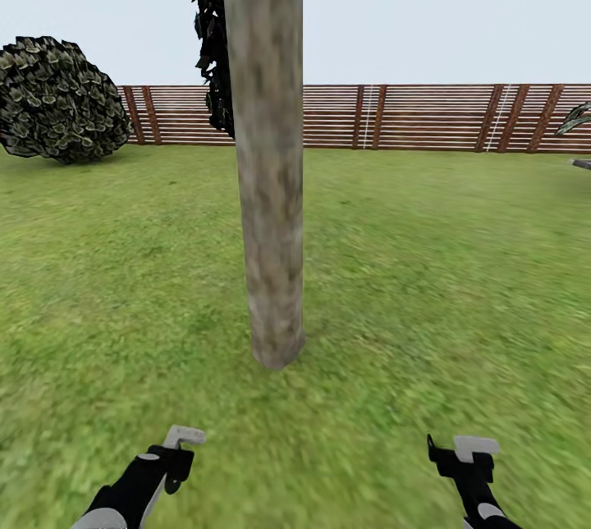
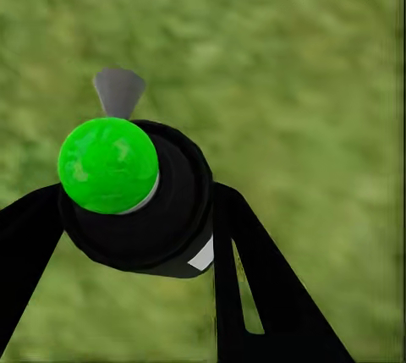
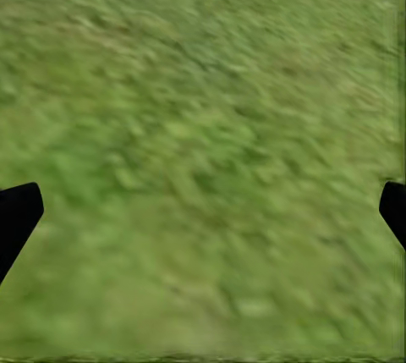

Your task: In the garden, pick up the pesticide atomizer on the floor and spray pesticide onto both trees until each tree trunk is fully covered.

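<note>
I have the pesticide atomizer (image 2: 165,211) in my left gripper (image 1: 174,457). Seen end-on from the left wrist, it is a dark, almost black round bottle with a bright green rounded end towards the camera, a small pale patch of label on its side and a light grey nozzle beyond. The two black fingers (image 2: 254,278) press against it from either side, closed around the body. In the head view that arm sits low at 7 o'clock, forearm angled inward, gripper just above the grass.

My right gripper (image 1: 460,457) is low at 5 o'clock, pointing forward. From its wrist the two black fingertips (image 3: 17,215) stand spread wide at opposite edges, with bare grass between them and nothing held.

The blurry green lawn (image 1: 427,266) runs ahead of both arms. Dead ahead at 12 o'clock, near, a thick, pale grey-brown mottled tree trunk (image 1: 269,184) rises bare and branchless. Dark jagged foliage (image 1: 215,44) shows behind it. Farther off stands a reddish-brown horizontal-slat wooden fence (image 1: 410,118), and at 10 o'clock a rounded mottled green bush (image 1: 57,102).
</note>
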`<state>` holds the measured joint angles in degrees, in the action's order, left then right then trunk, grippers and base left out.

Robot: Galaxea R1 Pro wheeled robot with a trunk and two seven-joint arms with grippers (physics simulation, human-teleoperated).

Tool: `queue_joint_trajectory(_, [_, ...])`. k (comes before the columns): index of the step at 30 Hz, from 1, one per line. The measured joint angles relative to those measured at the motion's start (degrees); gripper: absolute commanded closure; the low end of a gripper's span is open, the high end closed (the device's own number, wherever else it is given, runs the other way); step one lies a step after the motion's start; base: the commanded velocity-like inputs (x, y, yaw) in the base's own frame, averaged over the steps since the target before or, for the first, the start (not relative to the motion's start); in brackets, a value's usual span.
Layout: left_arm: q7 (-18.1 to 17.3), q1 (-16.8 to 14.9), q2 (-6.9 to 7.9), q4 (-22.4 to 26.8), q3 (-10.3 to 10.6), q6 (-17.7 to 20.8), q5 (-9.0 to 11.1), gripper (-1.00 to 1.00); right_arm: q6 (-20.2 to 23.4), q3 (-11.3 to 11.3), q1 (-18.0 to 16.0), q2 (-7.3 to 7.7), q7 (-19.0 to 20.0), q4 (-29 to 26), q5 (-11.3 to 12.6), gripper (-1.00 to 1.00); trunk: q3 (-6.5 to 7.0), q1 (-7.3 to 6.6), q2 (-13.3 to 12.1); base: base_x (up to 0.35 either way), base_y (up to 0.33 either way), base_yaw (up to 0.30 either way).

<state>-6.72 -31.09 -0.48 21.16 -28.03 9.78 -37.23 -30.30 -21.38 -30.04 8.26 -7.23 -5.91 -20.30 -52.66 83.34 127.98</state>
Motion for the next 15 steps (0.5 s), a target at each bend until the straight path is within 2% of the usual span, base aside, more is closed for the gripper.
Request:
queue_joint_trajectory(3, [0.0, -0.4, -0.19, 0.0, 0.0, 0.1, 0.8, 1.0, -0.1, 0.0, 0.8, 0.04, 0.1, 0.0, 0.3, -1.0, 0.0, 0.0, 0.0, 0.01, 0.0, 0.0])
queue_joint_trajectory(7, [-0.1, -1.3, -0.49, 0.0, 0.2, 0.2, 5.0, 1.0, -0.1, 0.0, 1.1, 0.01, 0.1, 0.0, 0.3, -1.0, 0.0, -0.02, 0.0, 0.176, -0.069, 0.0])
queue_joint_trajectory(9, [-0.2, -1.7, -0.57, 0.1, 0.2, 0.1, 6.1, 1.0, -0.1, 0.0, 1.2, -0.05, 0.1, 0.1, 0.3, -1.0, 0.01, -0.03, 0.0, 0.253, -0.146, 0.0])
queue_joint_trajectory(11, [-0.2, -2.4, -0.76, 0.2, 0.3, 0.1, 6.6, 1.0, -0.1, 0.0, 1.2, -0.07, 0.2, 0.1, 0.3, -1.0, 0.01, -0.03, 0.0, 0.232, -0.181, 0.0])
queue_joint_trajectory(15, [0.0, -3.0, -2.56, 0.6, 0.6, 0.1, 6.8, 1.0, -0.1, 0.0, 1.2, -0.18, 0.2, 0.1, 0.3, -1.0, 0.0, -0.02, 0.0, 0.205, -0.216, 0.0])
